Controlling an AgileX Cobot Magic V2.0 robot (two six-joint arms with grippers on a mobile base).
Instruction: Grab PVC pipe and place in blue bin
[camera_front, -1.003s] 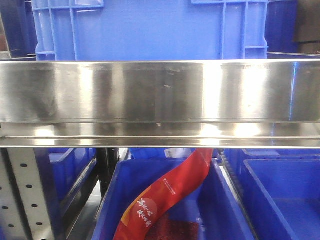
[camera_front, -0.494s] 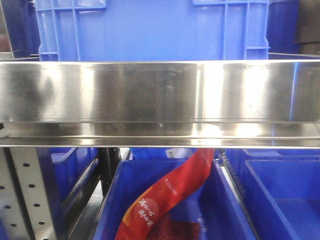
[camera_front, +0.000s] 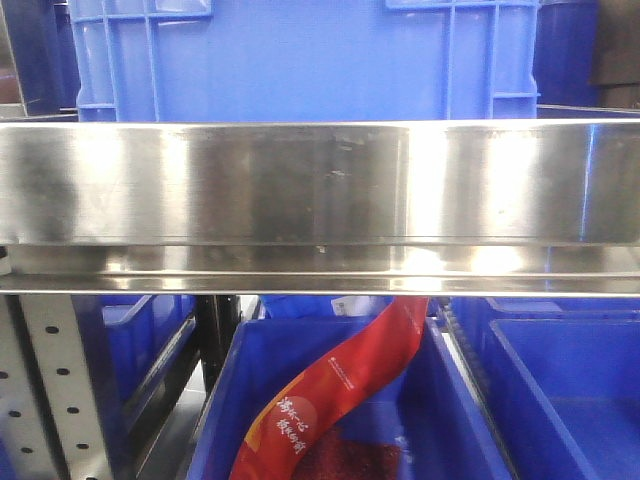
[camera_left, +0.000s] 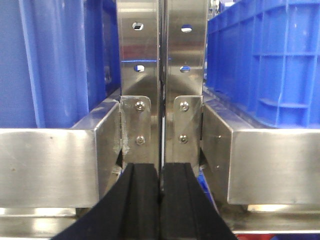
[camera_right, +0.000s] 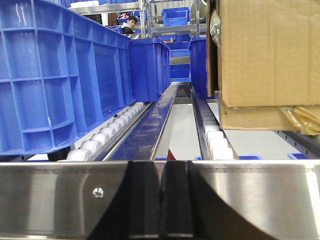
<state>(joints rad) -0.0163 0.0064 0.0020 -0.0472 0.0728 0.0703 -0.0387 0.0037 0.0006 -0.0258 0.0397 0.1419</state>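
PVC pipe shows in none of the 3 views. A blue bin (camera_front: 300, 60) sits on the steel shelf (camera_front: 320, 185), at its front edge; a lower bin (camera_front: 330, 400) holds a red pouch (camera_front: 340, 390). The left gripper (camera_left: 160, 200) has its fingers (camera_left: 137, 200) pressed together, empty. The right gripper (camera_right: 161, 200) appears dark and blurred; it is shut and empty.

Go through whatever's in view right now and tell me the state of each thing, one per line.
Left hand: shut, empty, facing the shelf post.
Right hand: shut, empty.
Red bag: lying slanted in the lower blue bin.
Cardboard box: resting on the roller shelf.
PVC pipe: not visible.
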